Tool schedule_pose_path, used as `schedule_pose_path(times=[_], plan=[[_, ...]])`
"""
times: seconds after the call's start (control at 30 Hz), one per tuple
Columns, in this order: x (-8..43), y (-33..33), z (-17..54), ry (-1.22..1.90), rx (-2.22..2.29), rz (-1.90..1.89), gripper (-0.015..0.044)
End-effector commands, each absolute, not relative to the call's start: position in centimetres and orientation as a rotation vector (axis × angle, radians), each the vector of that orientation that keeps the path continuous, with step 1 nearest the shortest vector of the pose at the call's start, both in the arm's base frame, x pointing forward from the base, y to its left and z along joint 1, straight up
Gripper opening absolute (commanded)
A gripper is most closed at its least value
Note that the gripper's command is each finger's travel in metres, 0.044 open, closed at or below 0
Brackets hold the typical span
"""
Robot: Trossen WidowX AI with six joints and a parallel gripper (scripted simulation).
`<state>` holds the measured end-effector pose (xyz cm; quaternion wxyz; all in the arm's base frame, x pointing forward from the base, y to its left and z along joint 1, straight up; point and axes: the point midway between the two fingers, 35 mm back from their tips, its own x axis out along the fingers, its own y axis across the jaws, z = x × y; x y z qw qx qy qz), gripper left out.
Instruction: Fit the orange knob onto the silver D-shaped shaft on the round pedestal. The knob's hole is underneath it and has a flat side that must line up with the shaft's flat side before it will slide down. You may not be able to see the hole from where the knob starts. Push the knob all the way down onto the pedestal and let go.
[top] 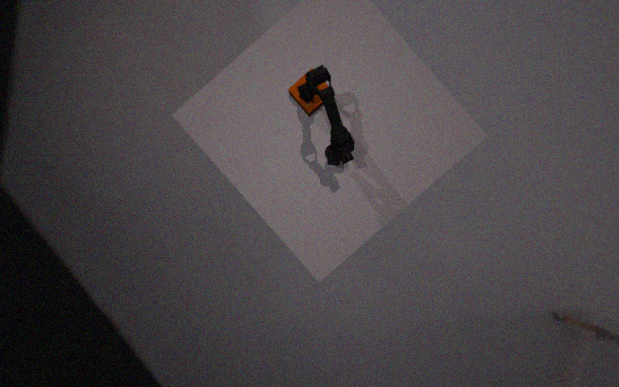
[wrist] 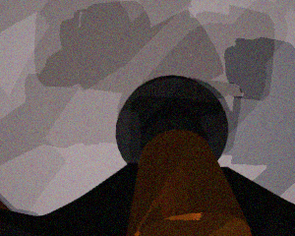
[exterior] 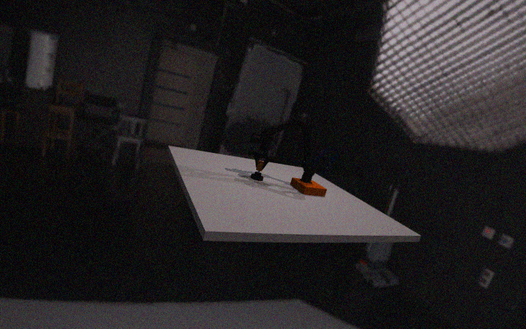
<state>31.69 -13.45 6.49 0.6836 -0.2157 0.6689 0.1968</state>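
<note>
"Got a look at the fingers (top: 339, 157) (exterior: 259, 168)?"

"Yes. Open only part way, and shut tight on the orange knob (exterior: 259, 164) (wrist: 184, 189), one black finger on each side."

"And the knob, where?"

"Up above the round black pedestal (exterior: 257, 177) (wrist: 171, 95), small end down. In the outside view, closer to the far edge of the worktop (top: 255, 191) (exterior: 278, 220) (wrist: 98, 162) than to the near edge. In the top view, near the middle, well in from all the corners."

"On the shaft yet?"

"Not pushed all the way down. Too dark to tell about touching the shaft tip. Can't tell about the flat sides either."

"And the black arm (top: 333, 112) (exterior: 307, 149)?"

"Standing on an orange block (top: 298, 97) (exterior: 299, 187), near the upper left edge in the top view. Bent over, reaching in toward the middle, with gray shadows on the worktop."
</note>
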Motion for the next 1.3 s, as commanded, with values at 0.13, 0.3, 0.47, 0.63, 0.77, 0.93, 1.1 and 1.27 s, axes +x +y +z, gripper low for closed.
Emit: schedule_pose_path(times=[0.13, 0.3, 0.47, 0.63, 0.77, 0.93, 1.1, 1.27], plan=[[32.02, -13.6, 7.02, 1.489, -0.528, 0.48, 0.0], [32.2, -13.66, 7.01, 1.489, -0.528, 0.48, 0.0], [32.11, -13.61, 6.66, 1.489, -0.528, 0.48, 0.0], [32.1, -13.61, 6.58, 1.489, -0.528, 0.48, 0.0], [32.05, -13.59, 6.56, 1.489, -0.528, 0.48, 0.0], [31.94, -13.54, 6.69, 1.484, -0.549, 0.501, 0.0], [31.67, -13.43, 6.78, 1.48, -0.569, 0.521, 0.0], [31.45, -13.34, 6.8, 1.48, -0.569, 0.521, 0.0]])
